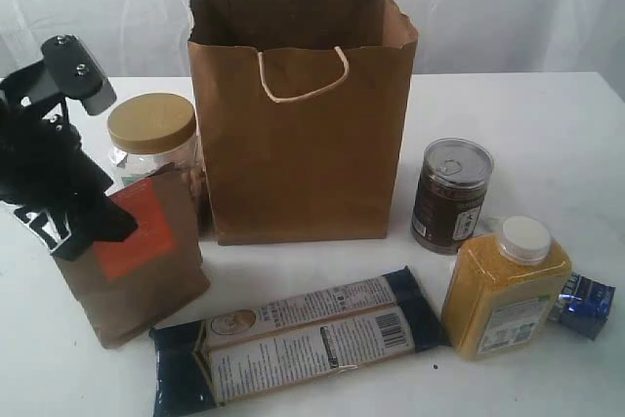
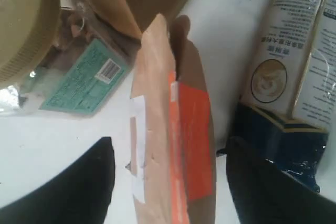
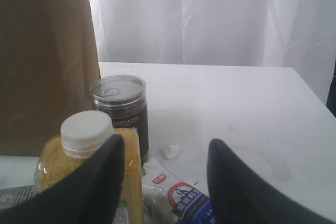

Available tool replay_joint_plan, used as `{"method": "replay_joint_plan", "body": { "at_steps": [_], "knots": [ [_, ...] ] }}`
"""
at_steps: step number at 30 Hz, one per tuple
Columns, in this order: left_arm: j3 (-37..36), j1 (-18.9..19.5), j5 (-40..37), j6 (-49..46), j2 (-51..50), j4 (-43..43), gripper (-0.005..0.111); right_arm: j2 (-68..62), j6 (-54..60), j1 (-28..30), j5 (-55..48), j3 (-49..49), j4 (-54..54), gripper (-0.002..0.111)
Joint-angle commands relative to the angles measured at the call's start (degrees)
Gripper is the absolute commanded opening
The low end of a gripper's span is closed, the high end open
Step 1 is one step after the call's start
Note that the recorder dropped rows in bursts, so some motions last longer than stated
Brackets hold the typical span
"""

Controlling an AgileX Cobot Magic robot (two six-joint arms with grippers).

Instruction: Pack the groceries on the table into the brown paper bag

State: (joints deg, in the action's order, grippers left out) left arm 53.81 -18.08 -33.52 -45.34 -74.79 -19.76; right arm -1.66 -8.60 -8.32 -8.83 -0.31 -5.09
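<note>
On the white table (image 1: 547, 124) the brown paper bag (image 1: 303, 144) stood upright with its mouth open, thin-walled and likely to tip if nudged. In front of it lay the long dark-blue packet (image 1: 293, 344), flat, with a barcode and print too fine to read. To the left stood the brown pouch with orange label (image 1: 137, 251). The left gripper (image 2: 170, 182) straddled it with jaws apart, clear of both faces. It looked soft and light, best pinched across its flat sides near the top. Behind it stood the gold-lidded clear jar (image 1: 151, 129), rigid and probably slippery, its teal label unreadable. To the right were the yellow white-capped bottle (image 1: 506, 290), the dark tin can (image 1: 451, 197) and the small blue-silver packet (image 1: 584, 305). The right gripper (image 3: 164, 142) was held back from them, open and empty.
</note>
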Motion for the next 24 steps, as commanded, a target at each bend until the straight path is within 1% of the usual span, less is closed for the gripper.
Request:
{"method": "replay_joint_plan", "body": {
  "at_steps": [1,4,7,13,18,24],
  "knots": [
    [0.26,-0.56,1.29,-0.75,0.14,0.37,0.065,0.36,-0.19,0.44,0.76,0.31,-0.3,0.046],
    [1.38,-0.56,3.06,-0.52,1.21,0.52,0.065,0.36,-0.19,0.44,0.76,0.31,-0.3,0.046],
    [4.07,-0.56,5.51,1.21,2.94,0.52,0.065,0.36,-0.19,0.44,0.76,0.31,-0.3,0.046],
    [8.51,-0.17,12.35,8.14,4.57,0.65,0.065,0.36,-0.19,0.44,0.76,0.31,-0.3,0.046],
    [8.06,1.84,19.04,15.87,3.73,2.33,0.065,0.36,-0.19,0.44,0.76,0.31,-0.3,0.046],
    [5.9,2.11,18.74,18.54,1.08,2.82,0.065,0.36,-0.19,0.44,0.76,0.31,-0.3,0.046]
  ]
}}
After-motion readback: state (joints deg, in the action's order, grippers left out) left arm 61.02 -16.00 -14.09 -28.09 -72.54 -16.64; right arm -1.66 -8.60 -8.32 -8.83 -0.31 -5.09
